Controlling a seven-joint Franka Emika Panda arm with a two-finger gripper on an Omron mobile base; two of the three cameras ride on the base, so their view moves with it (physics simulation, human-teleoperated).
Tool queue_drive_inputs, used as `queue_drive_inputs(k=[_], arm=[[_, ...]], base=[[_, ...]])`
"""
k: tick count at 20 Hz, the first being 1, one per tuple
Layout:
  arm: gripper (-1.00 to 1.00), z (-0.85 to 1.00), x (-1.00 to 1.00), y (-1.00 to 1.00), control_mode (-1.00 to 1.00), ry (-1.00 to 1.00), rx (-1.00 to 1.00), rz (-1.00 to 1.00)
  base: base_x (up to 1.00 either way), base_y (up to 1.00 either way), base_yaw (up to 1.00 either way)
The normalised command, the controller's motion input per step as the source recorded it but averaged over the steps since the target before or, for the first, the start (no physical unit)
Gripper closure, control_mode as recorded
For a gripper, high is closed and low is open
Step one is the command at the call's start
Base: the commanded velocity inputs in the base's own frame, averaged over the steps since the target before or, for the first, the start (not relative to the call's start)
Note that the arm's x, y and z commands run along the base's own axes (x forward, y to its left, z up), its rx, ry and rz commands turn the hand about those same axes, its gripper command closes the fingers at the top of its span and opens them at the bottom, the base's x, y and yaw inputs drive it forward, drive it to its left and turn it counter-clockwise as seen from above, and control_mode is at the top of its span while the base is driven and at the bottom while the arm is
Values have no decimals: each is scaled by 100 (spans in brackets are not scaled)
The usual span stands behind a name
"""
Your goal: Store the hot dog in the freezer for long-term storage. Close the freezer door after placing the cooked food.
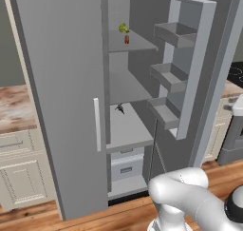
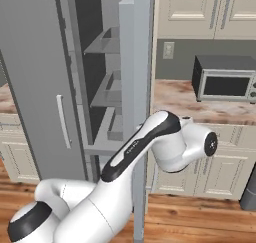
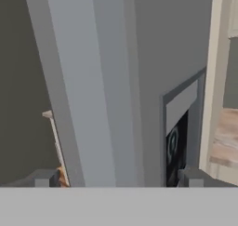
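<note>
So the hot dog (image 1: 126,39) is already in the freezer (image 1: 128,130), standing on the top shelf near the front edge, just beside a small green leafy item (image 1: 123,28). What's left is shutting the freezer door (image 1: 190,59), which is swung wide open. End effector (image 3: 118,178) has its fingers spread apart, empty, still a gap away from the door's outer face by the black dispenser panel (image 3: 175,148). Nothing looks to be blocking the swing.
</note>
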Motion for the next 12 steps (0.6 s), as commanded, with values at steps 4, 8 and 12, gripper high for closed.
queue_drive_inputs(k=[4, 8, 12], arm=[[-100, -3, 14, 12, -100, 0, 0, 3], [-100, -2, 18, 17, -100, 0, 0, 2], [-100, 0, 18, 28, -100, 0, 0, 2]], base=[[0, 0, 0], [0, 0, 0], [0, 0, 0]])
